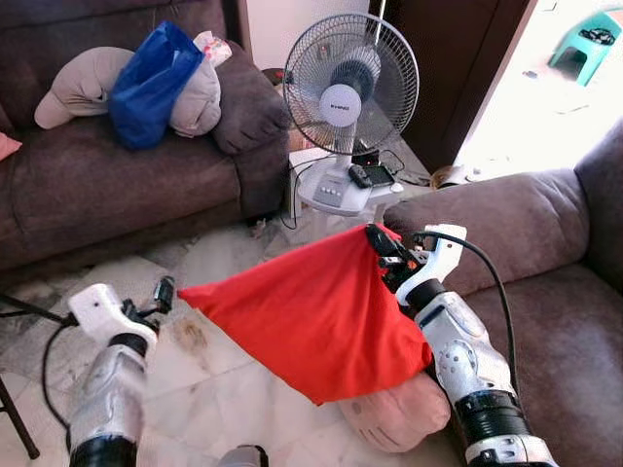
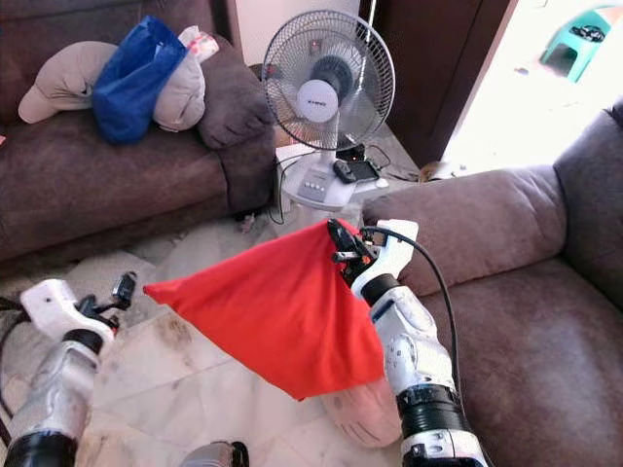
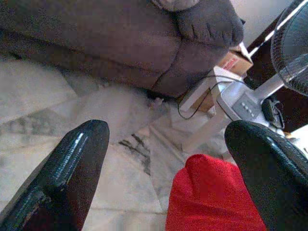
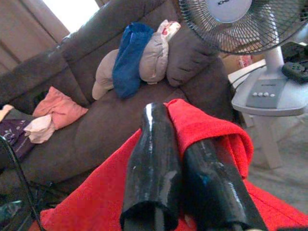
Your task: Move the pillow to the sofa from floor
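Two brown sofas flank the room: one across the floor (image 1: 209, 384) holding cushions and a blue bag (image 1: 151, 83), the other sofa (image 1: 545, 292) right beside the robot. A fan (image 1: 348, 92) stands between them. The red pillow (image 1: 311, 316) hangs in the air, pinched at its top corner by the right gripper (image 1: 382, 245). The left gripper (image 1: 162, 295) sits wide apart near its far corner, touching nothing. It looks like mid-carry; next comes swinging right over the seat and letting go.

White fan (image 1: 346, 107) on small white table
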Controlling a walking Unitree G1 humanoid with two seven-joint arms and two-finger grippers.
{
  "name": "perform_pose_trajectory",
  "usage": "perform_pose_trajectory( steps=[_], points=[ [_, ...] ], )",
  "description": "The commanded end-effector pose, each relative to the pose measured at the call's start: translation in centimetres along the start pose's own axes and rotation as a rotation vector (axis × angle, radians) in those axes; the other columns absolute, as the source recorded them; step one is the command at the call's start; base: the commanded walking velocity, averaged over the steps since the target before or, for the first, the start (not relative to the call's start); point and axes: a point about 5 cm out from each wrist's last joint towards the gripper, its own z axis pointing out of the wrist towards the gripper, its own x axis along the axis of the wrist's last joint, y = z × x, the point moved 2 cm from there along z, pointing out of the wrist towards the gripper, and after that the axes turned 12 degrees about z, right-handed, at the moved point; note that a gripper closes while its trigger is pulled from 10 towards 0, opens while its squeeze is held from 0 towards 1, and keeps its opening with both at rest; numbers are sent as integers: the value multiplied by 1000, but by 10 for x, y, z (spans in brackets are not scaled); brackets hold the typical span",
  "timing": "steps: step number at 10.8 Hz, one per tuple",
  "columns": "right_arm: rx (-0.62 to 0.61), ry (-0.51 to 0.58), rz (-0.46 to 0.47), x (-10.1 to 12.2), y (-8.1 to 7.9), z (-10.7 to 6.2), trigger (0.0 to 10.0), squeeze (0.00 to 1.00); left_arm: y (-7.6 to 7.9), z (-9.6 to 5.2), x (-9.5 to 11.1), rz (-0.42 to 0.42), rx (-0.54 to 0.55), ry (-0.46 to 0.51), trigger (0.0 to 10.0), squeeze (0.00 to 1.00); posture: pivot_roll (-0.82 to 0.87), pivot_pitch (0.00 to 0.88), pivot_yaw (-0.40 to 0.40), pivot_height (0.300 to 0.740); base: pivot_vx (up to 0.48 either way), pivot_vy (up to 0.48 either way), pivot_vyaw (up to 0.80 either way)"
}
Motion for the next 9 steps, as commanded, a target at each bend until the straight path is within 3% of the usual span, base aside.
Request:
perform_pose_trajectory(
  steps=[1, 4, 6, 9],
  points=[
    [0, 69, -31, 18, 1, 0, 10000, 0, -5, 1, -9, 15, 2, -63, 10000, 0, 98, 61, -59, 740, 0, 0, 0],
    [2, 70, -29, 18, 0, 0, 10000, 0, -13, 10, -3, 20, 17, -46, 10000, 0, 97, 64, -62, 740, 0, 0, 0],
    [3, 73, -27, 18, -1, 0, 10000, 0, -14, 19, 13, 4, 17, 27, 10000, 0, 90, 62, -63, 740, 0, 0, 0],
    [5, 71, -27, 18, -1, 0, 10000, 0, -10, 27, 7, 18, -7, -30, 10000, 0, 85, 60, -65, 740, 0, 0, 0]
  ],
)
